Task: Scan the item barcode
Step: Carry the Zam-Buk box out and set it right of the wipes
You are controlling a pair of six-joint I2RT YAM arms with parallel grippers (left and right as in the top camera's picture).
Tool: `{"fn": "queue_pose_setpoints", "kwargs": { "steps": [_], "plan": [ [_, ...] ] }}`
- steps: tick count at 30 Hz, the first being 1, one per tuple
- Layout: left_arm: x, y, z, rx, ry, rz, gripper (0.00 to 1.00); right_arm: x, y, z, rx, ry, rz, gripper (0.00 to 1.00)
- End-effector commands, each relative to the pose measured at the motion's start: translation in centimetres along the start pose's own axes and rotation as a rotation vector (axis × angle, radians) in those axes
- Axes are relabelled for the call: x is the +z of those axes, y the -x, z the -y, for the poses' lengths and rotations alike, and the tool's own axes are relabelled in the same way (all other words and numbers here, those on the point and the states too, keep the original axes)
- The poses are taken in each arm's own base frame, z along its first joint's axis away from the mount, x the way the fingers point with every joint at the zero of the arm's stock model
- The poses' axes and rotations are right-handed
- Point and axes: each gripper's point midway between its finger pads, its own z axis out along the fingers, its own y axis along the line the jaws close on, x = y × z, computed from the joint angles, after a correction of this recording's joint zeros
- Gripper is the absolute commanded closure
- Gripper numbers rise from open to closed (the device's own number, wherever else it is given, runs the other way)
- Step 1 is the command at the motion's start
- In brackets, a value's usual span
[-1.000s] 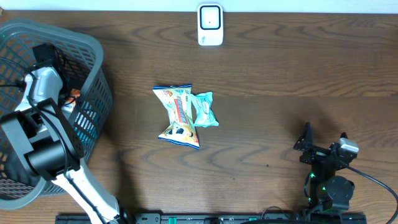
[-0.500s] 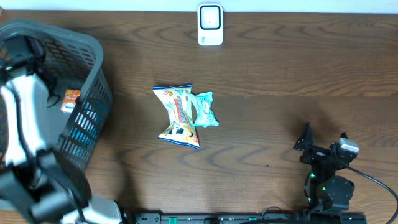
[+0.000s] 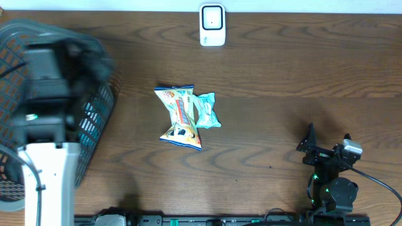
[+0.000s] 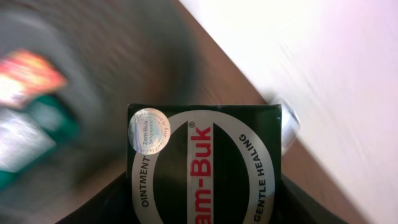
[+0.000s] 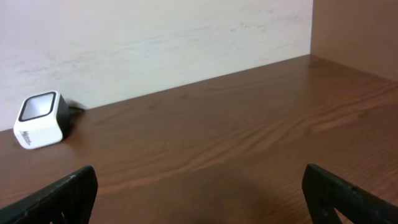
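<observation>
"am-Buk", "OINTMENT" and "GENTLE HEALING" on green box (image 4: 205, 165), "Zam-Buk Singapore" on its round sticker (image 4: 150, 131)

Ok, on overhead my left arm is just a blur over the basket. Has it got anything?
Observer: Yes. The left wrist view shows the left gripper shut on a dark green Zam-Buk ointment box.
Operator: Barcode showing?
Observer: Not on the face toward that camera; it carries the brand name and a round foil sticker.
Operator: And the right side?
Observer: The right wrist view has the scanner at its far left; the right gripper is open and empty.
</observation>
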Motion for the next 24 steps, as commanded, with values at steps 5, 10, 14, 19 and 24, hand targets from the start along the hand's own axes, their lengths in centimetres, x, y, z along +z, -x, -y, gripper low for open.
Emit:
{"fn": "queue_pose_setpoints", "kwargs": {
  "steps": [5,10,14,19,24],
  "plan": [
    [3.5,-11.4,6.8,0.244,-0.012,-0.177,0.51,0.0,-0.1,-0.1,0.003,0.002,-0.003,0.01],
    [7.7,-20.0,10.0,0.334,-0.012,-0.277,0.51,0.0,-0.1,-0.1,0.003,0.002,-0.003,0.01],
    [11.2,-26.3,10.8,0.362,0.006,-0.346,0.51,0.0,-0.1,-0.1,0.003,0.002,-0.002,0.01],
    [15.5,-33.2,8.9,0.484,0.074,-0.423,0.51,0.0,-0.1,-0.1,0.003,0.002,-0.003,0.01],
    [18.3,-36.9,5.5,0.561,0.172,-0.482,0.51,0.0,-0.1,-0.1,0.003,0.002,-0.003,0.01]
  ]
}}
